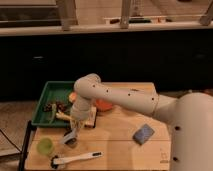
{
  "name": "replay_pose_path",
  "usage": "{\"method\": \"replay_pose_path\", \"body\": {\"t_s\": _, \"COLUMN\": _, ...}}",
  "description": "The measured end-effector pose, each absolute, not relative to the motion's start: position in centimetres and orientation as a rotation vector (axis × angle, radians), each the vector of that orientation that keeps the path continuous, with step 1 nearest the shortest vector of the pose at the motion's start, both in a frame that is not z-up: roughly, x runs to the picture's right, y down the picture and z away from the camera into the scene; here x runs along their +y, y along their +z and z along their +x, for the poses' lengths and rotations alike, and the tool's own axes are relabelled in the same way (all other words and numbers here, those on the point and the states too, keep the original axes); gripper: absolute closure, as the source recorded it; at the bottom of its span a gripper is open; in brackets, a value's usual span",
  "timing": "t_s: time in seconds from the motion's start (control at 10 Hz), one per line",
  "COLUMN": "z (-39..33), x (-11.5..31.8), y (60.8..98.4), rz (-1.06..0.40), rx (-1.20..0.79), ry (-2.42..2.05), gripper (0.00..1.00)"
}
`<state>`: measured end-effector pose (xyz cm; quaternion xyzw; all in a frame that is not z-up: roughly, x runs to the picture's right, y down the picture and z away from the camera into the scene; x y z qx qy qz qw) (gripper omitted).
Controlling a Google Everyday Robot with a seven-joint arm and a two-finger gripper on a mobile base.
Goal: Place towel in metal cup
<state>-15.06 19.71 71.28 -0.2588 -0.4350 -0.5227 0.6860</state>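
Note:
My gripper [75, 126] points down at the front left of the wooden table [115, 145], just right of the green tray. A grey-blue towel [69, 135] hangs from it as a short strip. The towel's lower end reaches into a small dark metal cup [72, 142] that stands on the table right under the gripper. The gripper looks shut on the towel's top end. The white arm [115, 97] stretches in from the right and hides the middle of the table behind it.
A green tray [50, 95] with food bits is at the back left. An orange bowl [103, 105] sits behind the arm. A green cup [45, 146] stands at the front left, a white brush [75, 159] near the front edge, and a blue sponge [144, 134] to the right.

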Motion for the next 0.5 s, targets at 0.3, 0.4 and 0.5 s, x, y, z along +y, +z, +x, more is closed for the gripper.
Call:
{"method": "replay_pose_path", "body": {"t_s": 0.3, "z": -15.72, "x": 20.09, "y": 71.0, "rz": -0.574, "rx": -0.977, "ry": -1.188, "gripper": 1.0}}
{"method": "replay_pose_path", "body": {"t_s": 0.4, "z": -15.94, "x": 20.28, "y": 70.9, "rz": -0.572, "rx": -0.978, "ry": -1.194, "gripper": 1.0}}
{"method": "replay_pose_path", "body": {"t_s": 0.5, "z": -16.16, "x": 20.45, "y": 70.79, "rz": -0.572, "rx": -0.98, "ry": -1.199, "gripper": 0.99}}
